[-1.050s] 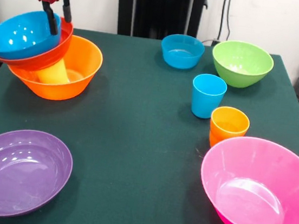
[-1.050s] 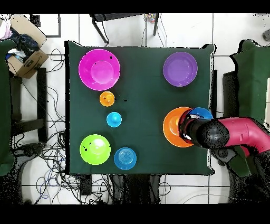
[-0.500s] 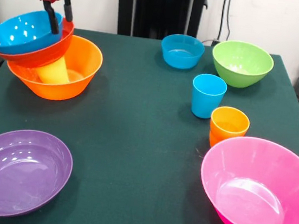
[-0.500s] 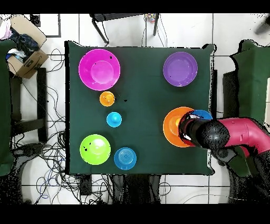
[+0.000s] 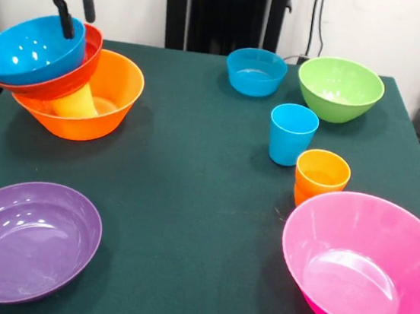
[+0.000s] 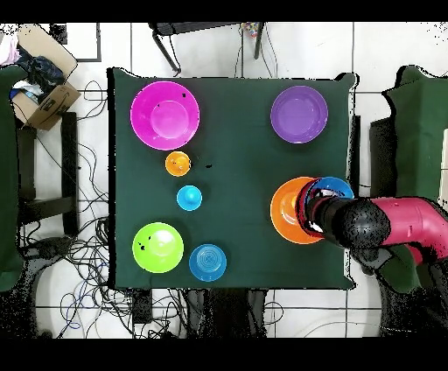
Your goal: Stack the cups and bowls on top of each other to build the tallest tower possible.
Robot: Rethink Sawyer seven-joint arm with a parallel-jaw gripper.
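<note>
The tool (image 5: 73, 11) hangs above the tower (image 5: 62, 81) at one corner of the dark green tabletop (image 5: 193, 170), its two black fingers (image 5: 64, 20) parted wide with nothing between them; one fingertip sits at the rim of the top blue bowl (image 5: 28, 47), though whether it touches cannot be told. That blue bowl lies tilted in a red-orange bowl (image 5: 78, 72), and both lean over the edge of the big orange bowl (image 5: 97, 109), with a yellow cup (image 5: 75, 102) standing inside the orange bowl beneath them. From overhead the red and black arm (image 6: 385, 226) covers much of this pile. The purple bowl (image 5: 22, 240) sits alone on the same side of the tabletop, well apart from the tower. On the other side, the pink bowl (image 5: 365, 264) stands just beside the orange cups (image 5: 321, 177), the blue cup (image 5: 292, 134) is next to those, and the green bowl (image 5: 339, 89) and a small blue bowl (image 5: 256, 71) sit side by side beyond
</note>
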